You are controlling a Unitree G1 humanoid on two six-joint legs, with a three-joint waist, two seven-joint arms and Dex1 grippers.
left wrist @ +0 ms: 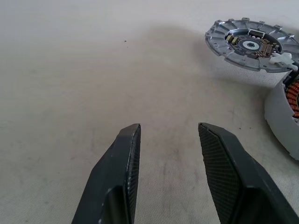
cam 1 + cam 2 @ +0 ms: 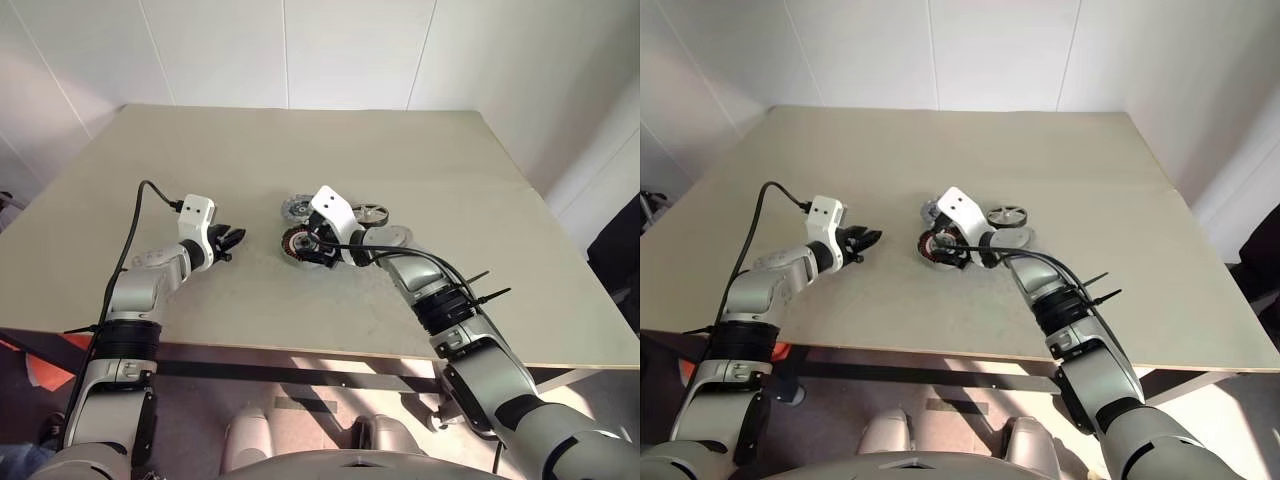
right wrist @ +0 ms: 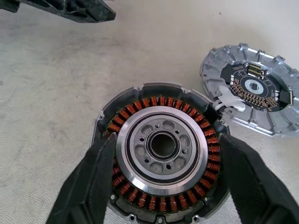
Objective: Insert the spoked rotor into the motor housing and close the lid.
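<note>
Straddling the motor housing (image 3: pixel 161 158) near mid-tabletop (image 2: pixel 300 140) with jaws spread, the right gripper (image 3: pixel 163 186) grips nothing, the left gripper (image 1: pixel 168 172) idles half-spread and empty, while the lid (image 3: pixel 250 88) lies off beside it and the spoked rotor (image 2: pixel 1006 214) waits just behind and to the right of the housing, apparently uninserted.

Two head-mounted eyes look forward and steeply down over a beige table (image 2: pixel 300 150), taking in both arms and the white walls beyond; the two differ by a slight sideways offset. The left wrist camera sits low, sighting along its fingers (image 1: pixel 117 177) across the tabletop toward the lid (image 1: pixel 252 44). The right wrist camera hangs close above the motor housing (image 3: pixel 161 149). Both wrist views share the lid and the housing with the head pair.
</note>
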